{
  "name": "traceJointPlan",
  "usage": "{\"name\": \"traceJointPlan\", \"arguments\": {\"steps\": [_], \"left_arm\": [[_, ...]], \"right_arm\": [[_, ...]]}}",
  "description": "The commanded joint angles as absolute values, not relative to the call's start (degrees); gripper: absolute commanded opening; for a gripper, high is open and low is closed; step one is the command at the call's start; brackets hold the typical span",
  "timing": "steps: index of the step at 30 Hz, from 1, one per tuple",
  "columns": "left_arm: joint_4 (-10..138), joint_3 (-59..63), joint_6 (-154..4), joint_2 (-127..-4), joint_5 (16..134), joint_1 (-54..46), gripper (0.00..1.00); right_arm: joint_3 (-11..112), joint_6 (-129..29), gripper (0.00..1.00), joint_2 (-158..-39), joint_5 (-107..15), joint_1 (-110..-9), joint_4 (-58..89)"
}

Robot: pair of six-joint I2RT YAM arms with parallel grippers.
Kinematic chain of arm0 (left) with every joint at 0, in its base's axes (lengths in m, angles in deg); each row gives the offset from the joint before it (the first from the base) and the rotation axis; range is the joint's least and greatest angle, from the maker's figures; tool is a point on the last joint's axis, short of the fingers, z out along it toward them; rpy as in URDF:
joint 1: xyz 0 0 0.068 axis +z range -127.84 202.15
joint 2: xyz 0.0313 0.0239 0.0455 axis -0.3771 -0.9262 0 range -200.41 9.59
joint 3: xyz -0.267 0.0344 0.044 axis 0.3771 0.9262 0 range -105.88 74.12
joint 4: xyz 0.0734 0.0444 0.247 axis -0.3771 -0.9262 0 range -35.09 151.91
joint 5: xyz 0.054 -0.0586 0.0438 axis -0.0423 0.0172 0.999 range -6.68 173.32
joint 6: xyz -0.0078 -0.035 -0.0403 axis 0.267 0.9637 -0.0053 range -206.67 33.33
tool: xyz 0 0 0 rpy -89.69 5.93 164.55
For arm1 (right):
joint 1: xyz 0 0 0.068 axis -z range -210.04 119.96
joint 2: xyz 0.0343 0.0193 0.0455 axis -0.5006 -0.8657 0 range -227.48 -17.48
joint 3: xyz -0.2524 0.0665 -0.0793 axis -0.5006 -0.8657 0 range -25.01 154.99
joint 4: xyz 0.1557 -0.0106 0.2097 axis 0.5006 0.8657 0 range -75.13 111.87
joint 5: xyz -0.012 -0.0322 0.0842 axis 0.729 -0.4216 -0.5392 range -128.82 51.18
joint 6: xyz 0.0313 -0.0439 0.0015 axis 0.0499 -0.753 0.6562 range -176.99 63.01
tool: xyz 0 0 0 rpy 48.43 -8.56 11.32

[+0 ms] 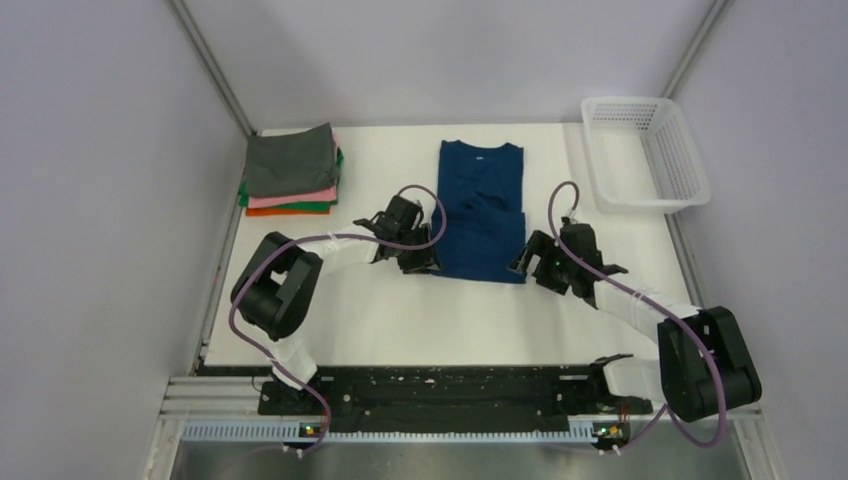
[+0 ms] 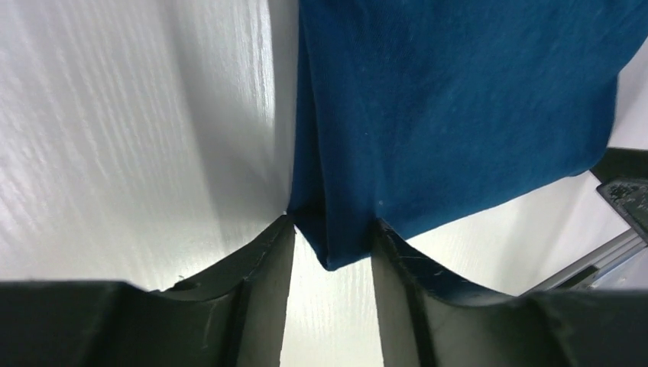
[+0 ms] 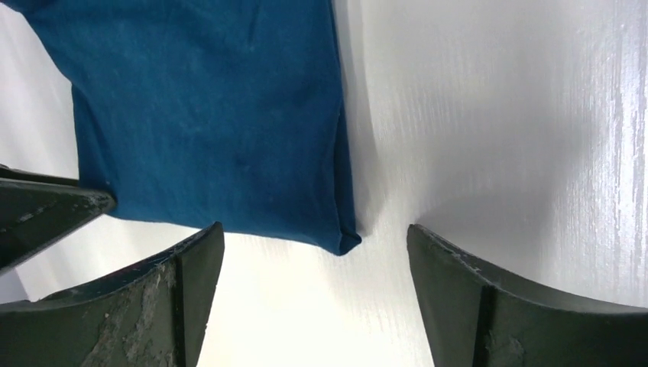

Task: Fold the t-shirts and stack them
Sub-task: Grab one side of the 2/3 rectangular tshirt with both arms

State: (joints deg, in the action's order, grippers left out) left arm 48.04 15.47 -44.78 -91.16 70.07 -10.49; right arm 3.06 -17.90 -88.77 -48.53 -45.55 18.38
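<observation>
A navy blue t-shirt point(image 1: 483, 215) lies flat at the table's middle, sleeves folded in, collar at the far end. My left gripper point(image 1: 420, 262) is at its near left corner; in the left wrist view point(image 2: 331, 222) the jaws are narrowly open and straddle that corner of the shirt point(image 2: 458, 115). My right gripper point(image 1: 528, 262) is at the near right corner; in the right wrist view point(image 3: 315, 229) it is wide open, with the corner of the shirt point(image 3: 206, 115) lying between the fingers. A stack of folded t-shirts point(image 1: 292, 170), grey on top of pink, green and orange, sits at the far left.
A white mesh basket point(image 1: 645, 150) stands at the far right of the white table point(image 1: 420, 320). Grey walls close in both sides and the back. The right arm's gripper shows at the right edge of the left wrist view point(image 2: 623, 191).
</observation>
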Motion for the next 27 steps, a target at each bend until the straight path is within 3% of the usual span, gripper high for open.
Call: {"name": "traceJointPlan", "arguments": {"steps": [1,3,10,19,20,22,27], "left_arm": [[50.9,17.3,-42.7,-92.3,70.8,-12.1,0.38],[51.2,18.6,-41.9,-92.2,72.1,-12.1,0.25],[50.8,18.1,-41.6,-93.9,72.1,-12.1,0.00],[52.1,21.4,-40.6,-91.2,72.2,-12.3,0.00],[52.4,21.9,-40.6,-90.8,71.9,-12.4,0.00],[52.5,22.9,-40.6,-89.8,71.1,-12.5,0.00],[50.7,28.1,-40.9,-80.0,71.9,-14.4,0.00]], "right_arm": [[1.5,-14.4,0.81,-89.8,-48.1,-45.6,15.4],[0.8,-14.0,0.71,-89.8,-48.4,-45.6,15.4],[-0.5,-13.7,0.50,-91.9,-50.9,-45.7,12.2],[-3.7,-12.4,0.25,-90.2,-51.6,-46.4,12.7],[-4.0,-12.3,0.20,-89.7,-51.8,-46.7,12.8],[-5.5,-11.6,0.00,-87.0,-51.7,-47.5,12.5],[-7.1,-12.1,0.00,-74.1,-51.9,-49.2,21.7]]}}
